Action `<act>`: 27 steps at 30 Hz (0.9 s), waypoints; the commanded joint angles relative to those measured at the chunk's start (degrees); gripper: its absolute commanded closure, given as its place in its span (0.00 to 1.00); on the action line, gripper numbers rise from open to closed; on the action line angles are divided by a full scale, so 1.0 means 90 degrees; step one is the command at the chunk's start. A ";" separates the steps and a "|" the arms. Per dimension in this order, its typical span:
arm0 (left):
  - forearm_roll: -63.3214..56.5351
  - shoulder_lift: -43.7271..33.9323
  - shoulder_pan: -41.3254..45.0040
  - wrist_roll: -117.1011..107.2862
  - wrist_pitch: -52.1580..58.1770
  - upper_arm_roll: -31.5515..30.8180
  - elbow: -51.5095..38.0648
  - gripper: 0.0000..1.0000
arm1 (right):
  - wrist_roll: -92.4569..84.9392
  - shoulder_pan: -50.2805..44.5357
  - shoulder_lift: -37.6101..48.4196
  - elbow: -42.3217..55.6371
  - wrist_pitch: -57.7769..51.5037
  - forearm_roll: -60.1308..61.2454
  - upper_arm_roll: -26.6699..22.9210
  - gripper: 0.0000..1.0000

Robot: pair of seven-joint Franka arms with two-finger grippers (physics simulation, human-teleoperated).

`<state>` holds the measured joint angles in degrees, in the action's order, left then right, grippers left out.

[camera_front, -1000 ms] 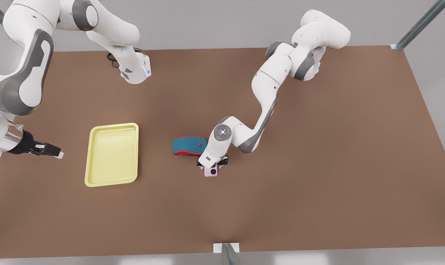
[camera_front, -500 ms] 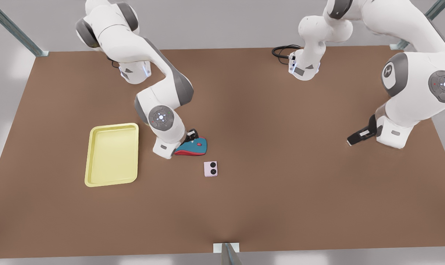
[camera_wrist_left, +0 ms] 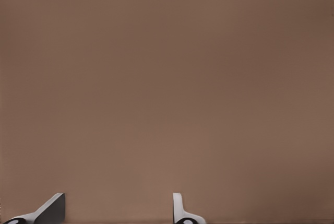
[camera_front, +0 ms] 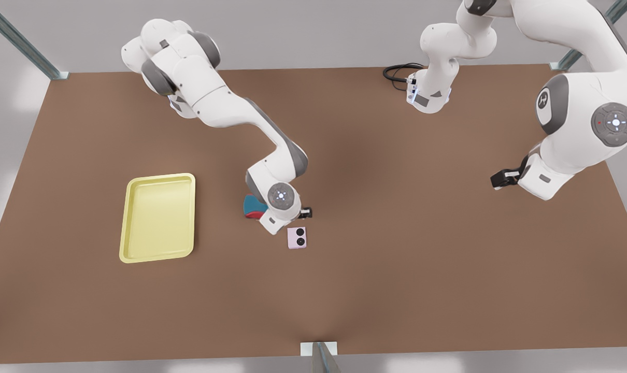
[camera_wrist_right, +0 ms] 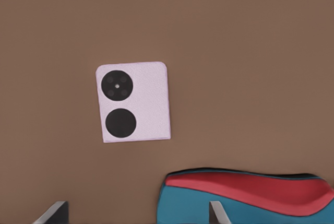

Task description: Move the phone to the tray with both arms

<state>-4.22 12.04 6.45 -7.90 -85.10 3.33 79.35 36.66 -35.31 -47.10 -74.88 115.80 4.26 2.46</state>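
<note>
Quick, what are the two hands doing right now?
Right hand: open, empty, above the phone and mouse.
Left hand: open, empty.

Mouse (camera_wrist_right: 245,198) just beside phone (camera_wrist_right: 133,102)

no legible text, labels, brands or nos. on anything

A teal computer mouse with a red underside (camera_wrist_right: 245,198) lies flat on the plain brown table (camera_front: 396,248) below me, mostly covered in the front view. A coiled black cable (camera_front: 398,72) rests at the table's far edge, and grey metal frame posts (camera_front: 18,44) stand at its far corners.
</note>
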 commanded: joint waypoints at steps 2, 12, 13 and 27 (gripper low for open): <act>-0.0009 0.0020 -0.0003 0.1375 -0.0066 0.0011 0.0001 0.00 | 0.2079 -0.0013 -0.0235 0.0009 0.0737 -0.0024 0.0000 0.00; -0.0009 0.0078 0.0006 0.1317 -0.0066 0.0011 0.0001 0.00 | 0.1835 0.0007 -0.1143 0.0781 0.1137 -0.0043 0.0010 0.00; -0.0009 0.0088 -0.0003 0.1317 -0.0076 0.0011 0.0001 0.00 | 0.1717 0.0017 -0.1211 0.0761 0.1225 -0.0043 0.0010 0.00; 0.0000 0.0088 0.0006 0.1297 -0.0086 0.0011 -0.0008 0.00 | 0.1395 0.0036 -0.1241 0.0712 0.1245 -0.0317 0.0020 0.00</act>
<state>-4.19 12.94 6.49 1.32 -85.80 3.41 79.30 47.68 -34.94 -58.34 -68.47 126.63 2.50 2.65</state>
